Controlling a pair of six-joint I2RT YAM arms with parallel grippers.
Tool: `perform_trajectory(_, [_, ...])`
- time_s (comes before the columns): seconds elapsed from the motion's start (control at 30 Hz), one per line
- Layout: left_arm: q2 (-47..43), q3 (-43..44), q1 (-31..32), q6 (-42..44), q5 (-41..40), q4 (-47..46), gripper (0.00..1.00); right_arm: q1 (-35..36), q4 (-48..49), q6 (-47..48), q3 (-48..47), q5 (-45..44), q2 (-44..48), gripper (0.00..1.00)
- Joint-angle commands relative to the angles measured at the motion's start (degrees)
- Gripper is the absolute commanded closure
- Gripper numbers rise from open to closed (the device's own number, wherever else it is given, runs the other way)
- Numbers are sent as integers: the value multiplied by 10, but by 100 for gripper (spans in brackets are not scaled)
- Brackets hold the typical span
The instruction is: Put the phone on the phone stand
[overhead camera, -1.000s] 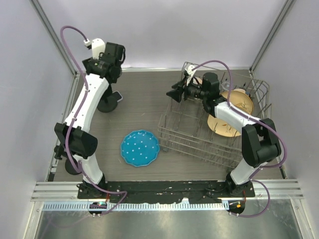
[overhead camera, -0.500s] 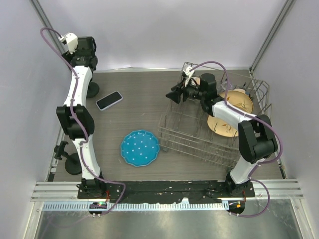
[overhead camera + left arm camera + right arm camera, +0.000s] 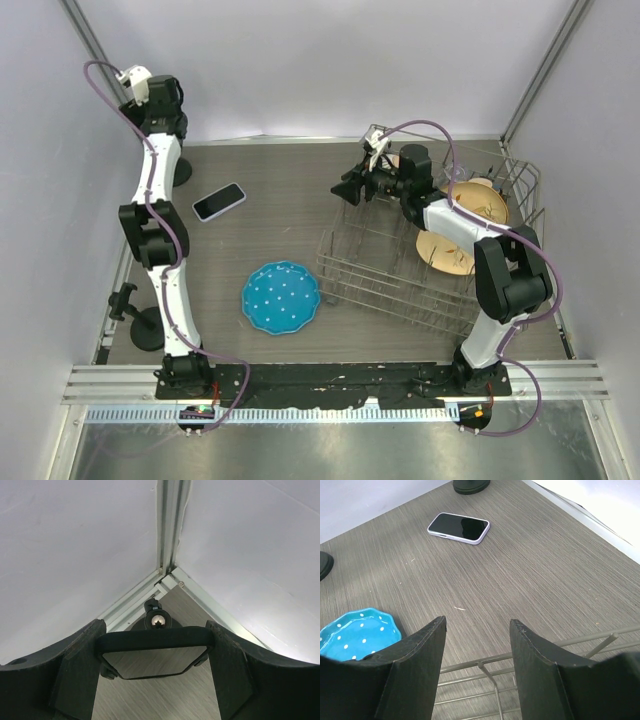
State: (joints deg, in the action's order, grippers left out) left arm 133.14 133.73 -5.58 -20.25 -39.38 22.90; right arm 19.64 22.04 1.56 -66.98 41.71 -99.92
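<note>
a second ago the left arm was high over the phone (image 3: 218, 202), hiding most of it. now that arm stands stretched into the far left corner and the phone lies bare and flat on the worktop (image 3: 300, 190), left of centre, seemingly in the same spot. so the phone has not been picked up, and the placing is, as i judge it, still all to do.

the left hand (image 3: 155, 632) carries no phone. its fingers stand apart, and the black plate of the phone stand (image 3: 150, 656) spans the gap between them. whether they pinch that plate or merely frame it i cannot tell. the stand sits far left, just beyond the phone, close to the corner rails. the right hand (image 3: 477, 621) has hardly stirred: it hangs wide and empty over the far left corner of the wire rack (image 3: 370, 280), facing the phone from well away.

counted:
- one phone.
- one phone stand at the far left.
- one more black stand-like piece (image 3: 143, 330) at the near left edge; i cannot tell what it is for.
- one blue dotted plate (image 3: 281, 297), near the middle.
- one wire rack on the right, with two tan plates in it: far plate (image 3: 487, 205) and near plate (image 3: 445, 252).
- two arms, each with one hand.
</note>
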Motion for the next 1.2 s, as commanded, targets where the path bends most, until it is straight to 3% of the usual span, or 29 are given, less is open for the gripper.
perform_trajectory(0.0, [-2,28,3,40,29,-110,100,1,13,-4,-25,11,1,41])
perform_trajectory(0.03, [1,29,3,44,32,-113,100,1,13,-4,-25,12,1,41])
perform_trajectory(0.07, [2,29,3,48,39,-112,93,2,14,-4,-25,12,1,41])
perform_trajectory(0.13, [-7,22,3,45,44,-107,57,5,14,-4,-27,10,0,41])
perform_trajectory(0.17, [-13,9,4,43,43,-105,25,7,12,-5,-30,3,-1,41])
perform_trajectory(0.2, [-20,5,5,42,39,-102,9,10,9,-2,-33,-7,-1,41])
perform_trajectory(0.23, [-37,3,7,36,38,-99,0,14,5,-2,-35,-13,-2,41])
perform_trajectory(0.53, [-180,-21,12,-58,96,78,0,40,-20,-6,-64,-95,-15,40])
perform_trajectory(0.67, [-275,-35,13,-103,98,250,0,57,-26,-3,-61,-122,-2,41])
perform_trajectory(0.73, [-325,-85,12,-117,116,316,0,63,-25,-9,-60,-126,6,41])
perform_trajectory(0.83, [-471,-307,12,-145,121,350,2,86,-22,-13,-64,-129,14,41])
perform_trajectory(0.93, [-634,-469,12,-146,118,342,3,129,-19,-13,-74,-145,15,40])
perform_trajectory(1.0, [-736,-510,11,-138,120,346,4,170,-19,-15,-88,-172,12,41])
perform_trajectory(1.17, [-840,-551,15,-120,78,370,5,259,10,-34,-129,-237,1,40])
